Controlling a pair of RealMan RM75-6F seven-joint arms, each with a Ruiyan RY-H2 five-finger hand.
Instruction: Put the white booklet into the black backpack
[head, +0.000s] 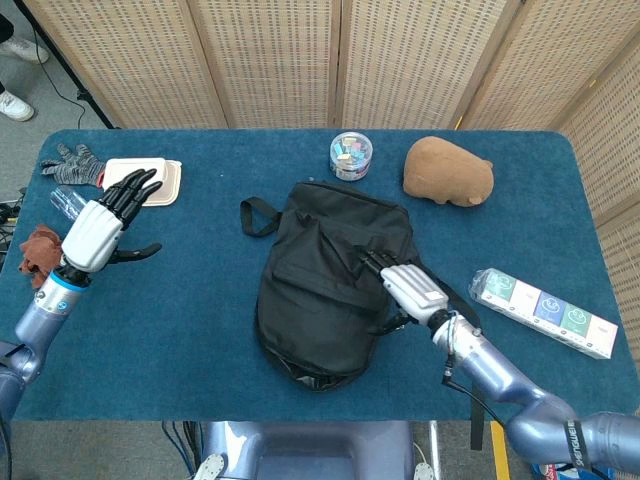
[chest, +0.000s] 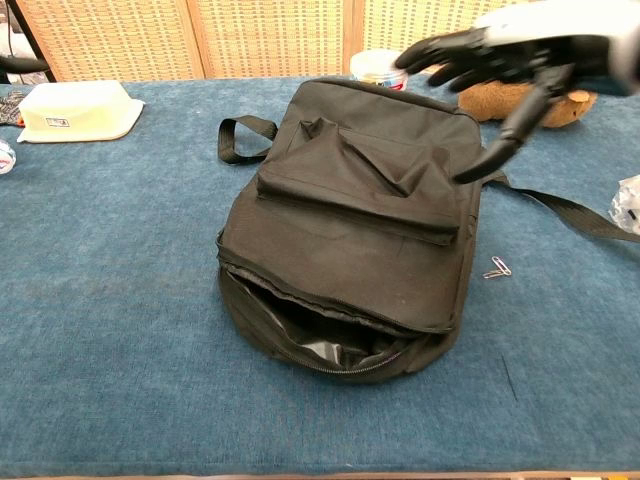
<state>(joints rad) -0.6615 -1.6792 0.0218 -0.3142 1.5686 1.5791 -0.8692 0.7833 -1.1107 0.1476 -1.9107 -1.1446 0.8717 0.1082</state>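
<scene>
While the black backpack (head: 330, 280) lies flat mid-frame on the blue tabletop (head: 200, 310), its zipper mouth gapes toward the lower edge and the white booklet is hidden from sight. At center right the right hand (head: 405, 285) hovers over the bag's edge, fingers (chest: 520, 110) spread wide, holding nothing. Far left, the left hand (head: 95, 228) hangs with fingers splayed near a white container (head: 160, 180).
</scene>
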